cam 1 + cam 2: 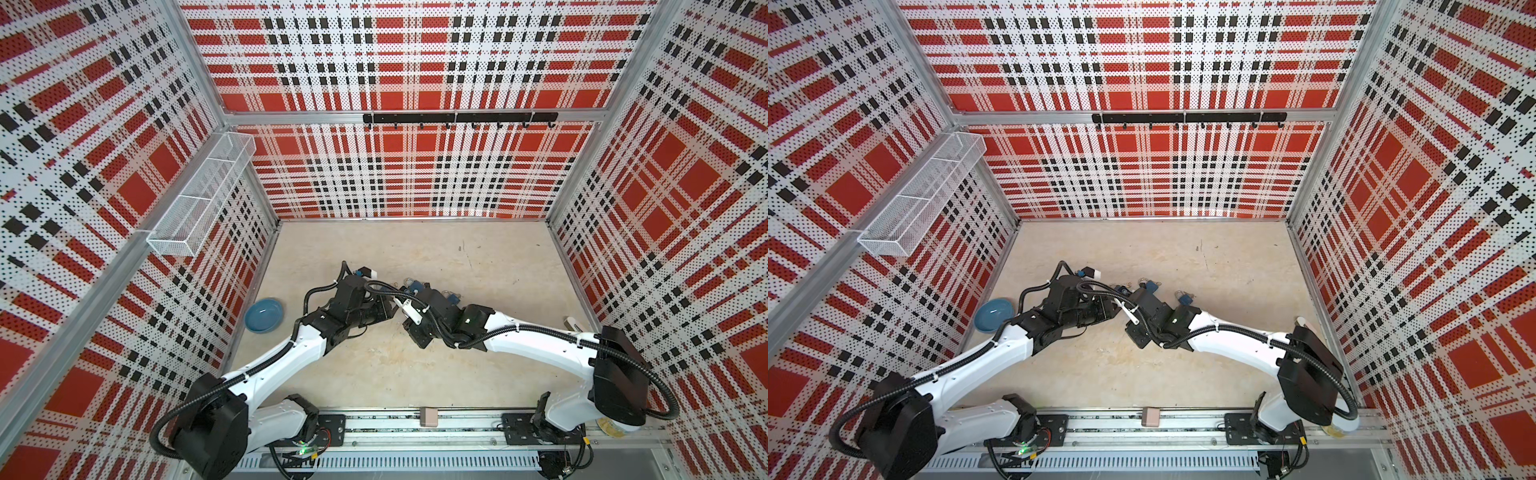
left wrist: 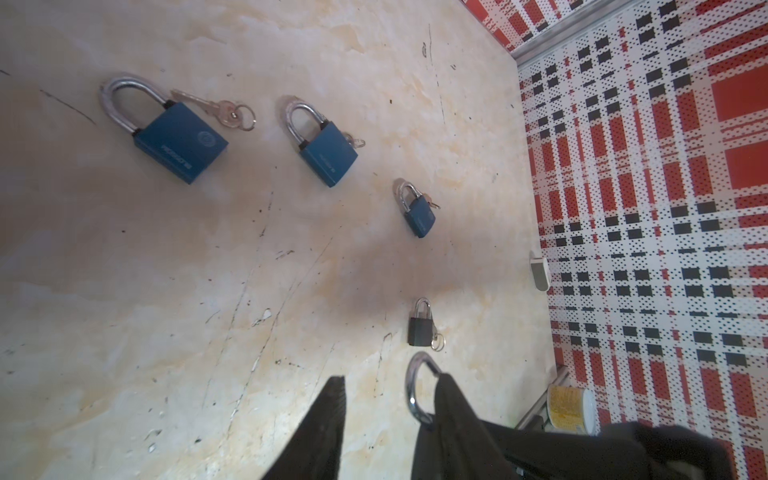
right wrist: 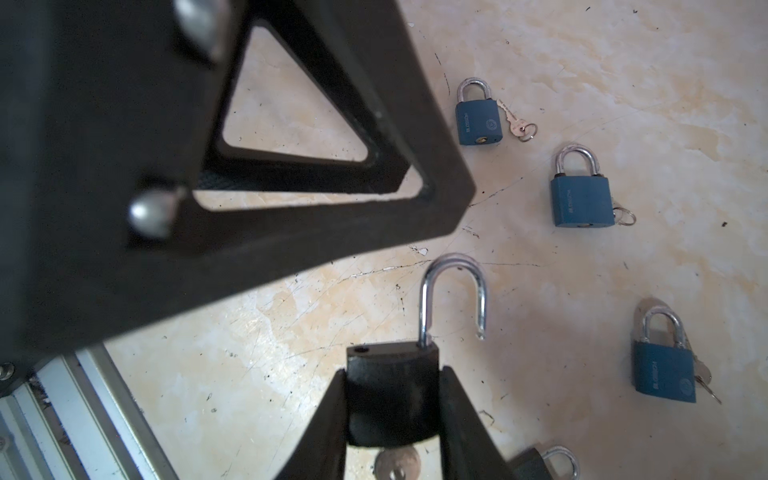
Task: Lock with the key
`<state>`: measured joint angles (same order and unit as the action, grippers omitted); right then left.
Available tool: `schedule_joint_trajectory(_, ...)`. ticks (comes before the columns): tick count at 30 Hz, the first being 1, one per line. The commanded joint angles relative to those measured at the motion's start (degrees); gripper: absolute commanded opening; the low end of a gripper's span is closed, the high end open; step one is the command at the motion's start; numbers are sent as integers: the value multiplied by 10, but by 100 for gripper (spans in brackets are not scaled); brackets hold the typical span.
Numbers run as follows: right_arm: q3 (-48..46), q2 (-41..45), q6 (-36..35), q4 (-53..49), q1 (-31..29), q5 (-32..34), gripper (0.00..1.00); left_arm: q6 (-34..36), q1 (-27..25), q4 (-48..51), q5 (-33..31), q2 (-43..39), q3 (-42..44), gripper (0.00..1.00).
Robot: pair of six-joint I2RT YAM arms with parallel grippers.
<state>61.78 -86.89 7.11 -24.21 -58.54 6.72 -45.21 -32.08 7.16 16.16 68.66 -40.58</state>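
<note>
My right gripper (image 3: 395, 374) is shut on the body of a black padlock (image 3: 392, 399). Its steel shackle (image 3: 453, 291) stands swung open, with the free end out of the body. A round key head (image 3: 395, 461) shows blurred just under the padlock's base. My left gripper (image 2: 392, 380) is open, its black fingers (image 2: 324, 428) apart. The same shackle (image 2: 413, 390) is close to one of them. In the right wrist view the left gripper's triangular finger frame (image 3: 316, 195) hangs close beside the held padlock.
Three blue padlocks (image 2: 180, 141) (image 2: 328, 156) (image 2: 419, 214) and a small black one (image 2: 419, 326) lie on the beige floor with keys beside them (image 2: 216, 108). A blue bowl (image 1: 264, 315) sits by the left wall. A yellow-lidded can (image 2: 569, 409) stands at the right wall.
</note>
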Motion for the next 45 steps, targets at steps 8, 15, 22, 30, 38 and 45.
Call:
schedule_joint_trajectory(8,8,9,0,20,-4,-3,10,-19,-25,-56,13,27,-10,36)
schedule_joint_trajectory(15,14,8,1,21,-3,-5,10,-22,-31,-70,18,40,-11,33)
schedule_joint_trajectory(22,19,9,2,22,-4,-9,10,-22,-33,-74,19,45,-11,31)
schedule_joint_trajectory(30,21,9,2,24,-4,-9,10,-24,-34,-83,20,52,-10,28)
schedule_joint_trajectory(38,23,11,0,24,-5,-9,10,-30,-38,-95,22,61,-8,27)
schedule_joint_trajectory(45,24,13,0,24,-6,-10,9,-33,-39,-105,25,65,-7,24)
